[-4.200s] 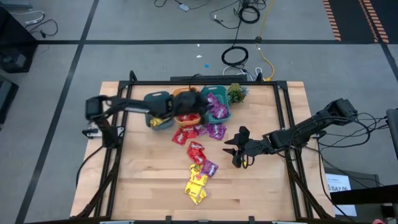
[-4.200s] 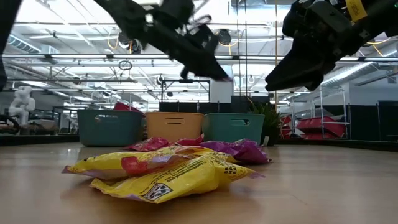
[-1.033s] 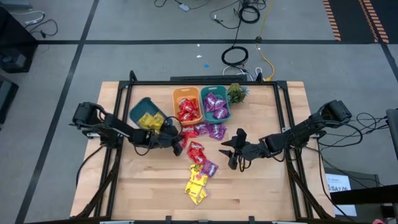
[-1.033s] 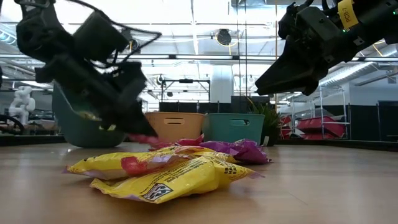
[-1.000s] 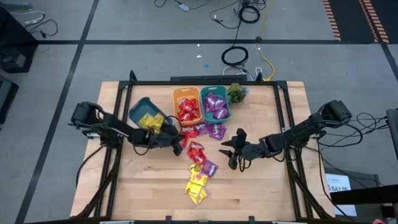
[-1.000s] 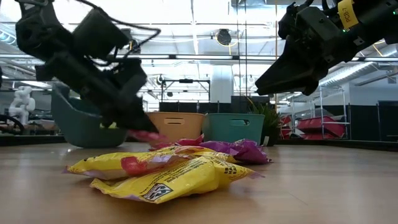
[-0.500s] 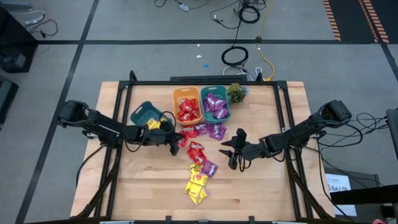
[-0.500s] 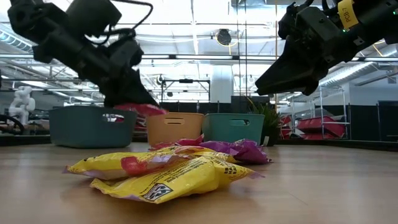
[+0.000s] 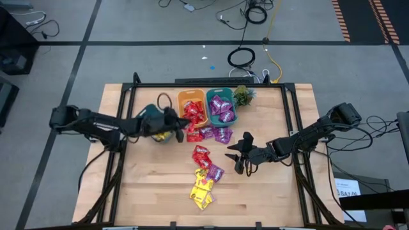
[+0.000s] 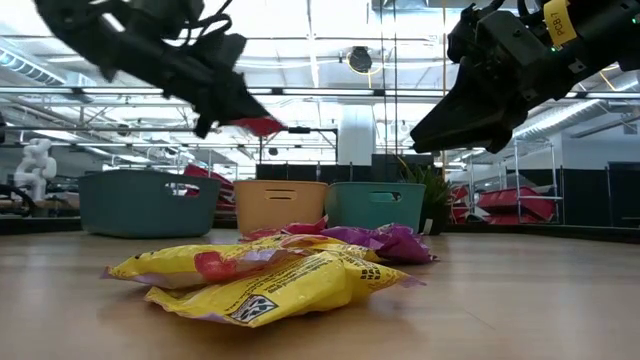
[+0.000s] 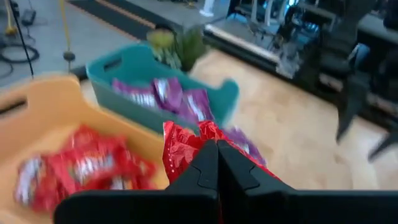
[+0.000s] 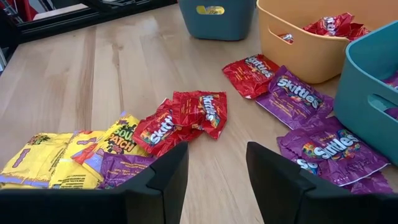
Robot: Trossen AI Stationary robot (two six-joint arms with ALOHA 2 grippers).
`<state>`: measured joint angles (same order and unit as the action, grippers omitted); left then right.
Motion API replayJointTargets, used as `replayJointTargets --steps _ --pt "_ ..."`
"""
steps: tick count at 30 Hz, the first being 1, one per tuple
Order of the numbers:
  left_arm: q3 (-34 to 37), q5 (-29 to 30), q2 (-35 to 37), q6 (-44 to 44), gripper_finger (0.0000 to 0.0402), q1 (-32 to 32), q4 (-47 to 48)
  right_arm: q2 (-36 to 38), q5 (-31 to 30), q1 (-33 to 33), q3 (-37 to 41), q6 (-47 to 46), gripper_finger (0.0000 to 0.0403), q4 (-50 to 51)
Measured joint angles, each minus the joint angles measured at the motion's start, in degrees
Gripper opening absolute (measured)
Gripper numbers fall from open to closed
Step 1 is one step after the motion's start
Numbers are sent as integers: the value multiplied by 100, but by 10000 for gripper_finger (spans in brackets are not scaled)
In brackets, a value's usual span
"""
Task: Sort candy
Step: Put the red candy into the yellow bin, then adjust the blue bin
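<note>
Pinching a red candy packet [image 11: 186, 146] between shut fingers, the left gripper [image 9: 174, 121] hangs at the upper middle of the high view, just left of the orange bin [image 9: 181, 99] of red packets, far nearer it than the right arm. The right gripper [image 9: 238, 155], open and empty, waits right of centre beside the loose candy [image 9: 206, 174] spread at mid-table.

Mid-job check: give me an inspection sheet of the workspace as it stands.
Surface: wooden table, bare around the pile.
Job's things: red candy in orange bin, purple in teal bin; another teal bin beside them; loose candy mid-table.
Clutter: small green plant.
Grippers: left gripper shut on red candy packet near the orange bin; right gripper open, waiting above the table.
Cables: coiled on floor.
Surroundings: shelving, a white statue.
</note>
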<state>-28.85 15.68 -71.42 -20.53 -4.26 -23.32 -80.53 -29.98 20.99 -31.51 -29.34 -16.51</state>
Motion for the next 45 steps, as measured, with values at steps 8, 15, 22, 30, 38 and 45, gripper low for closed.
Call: replayJointTargets --steps 8,15,22,30,38,45 --pt "-771 -583 -476 302 10 -1277 52 2 -2 0 0 2 153 -2" --pt "-1269 -1009 -763 283 64 -1792 712 2 -2 0 0 4 153 0" --pt "-1346 -1013 -781 312 91 -1903 973 2 0 0 0 31 153 7" --pt "-1344 -999 40 315 93 -1743 2210 2 0 0 0 31 153 13" --pt "-698 250 1493 -811 93 -927 4030 2 0 0 0 46 153 29" --pt "-377 292 2640 -2187 79 71 5910 2 2 0 0 31 153 28"
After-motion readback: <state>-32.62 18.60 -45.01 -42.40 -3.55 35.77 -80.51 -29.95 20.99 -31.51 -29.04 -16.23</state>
